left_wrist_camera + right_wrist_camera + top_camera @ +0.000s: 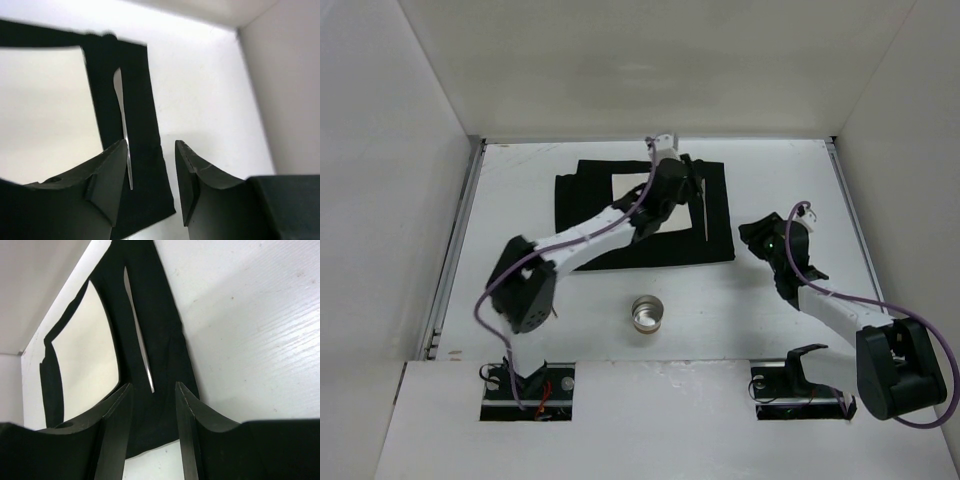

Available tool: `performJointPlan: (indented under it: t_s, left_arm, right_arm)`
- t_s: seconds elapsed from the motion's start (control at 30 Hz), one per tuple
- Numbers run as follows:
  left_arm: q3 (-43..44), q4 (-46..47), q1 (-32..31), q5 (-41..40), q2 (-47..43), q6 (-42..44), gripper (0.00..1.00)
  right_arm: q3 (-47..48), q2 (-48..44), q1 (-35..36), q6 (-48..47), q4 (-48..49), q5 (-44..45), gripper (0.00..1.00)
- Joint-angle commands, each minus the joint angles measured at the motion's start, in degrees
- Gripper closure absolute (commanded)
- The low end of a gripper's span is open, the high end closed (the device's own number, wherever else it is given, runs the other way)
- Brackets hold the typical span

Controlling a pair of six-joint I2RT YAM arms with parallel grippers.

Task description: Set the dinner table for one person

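dinner table (520, 300): white, walled on three sides; lies under the black mat (582, 195) and spreads past it on every side.
white square (45, 110): on the mat, toward its middle.
silver utensil (122, 125): flat on the mat's right strip, beside the square.
left gripper (150, 147): over that strip, fingers apart, holding nothing.
right gripper (153, 385): off the mat's right edge, fingers apart, holding nothing.
metal cup (647, 315): just off the mat's near edge.

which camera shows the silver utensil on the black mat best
Right wrist: the silver utensil shows whole and sharp on the black mat. Left wrist shows it blurrier; top external, only a thin line.
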Motion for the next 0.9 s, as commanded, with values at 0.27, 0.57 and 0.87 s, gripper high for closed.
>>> performJointPlan:
  t_s: [0.27,0.57,0.87]
  left_arm:
    - [-42.8,-10.5,12.7,-16.7,-43.1,2.4,0.61]
    - [-54.7,-36.1,24.3,-15.6,-60.6,-4.2,0.66]
    - [-56.3,-34.1,29.5,-8.5,-53.5,-4.8,0.68]
  right_arm:
    - [0.6,0.7,2.4,-0.2,6.3,-1.7,0.58]
    - [2.1,2.9,4.7,-1.0,6.4,-2.7,0.58]
    - [2.6,4.0,5.5,-1.7,6.3,-2.6,0.57]
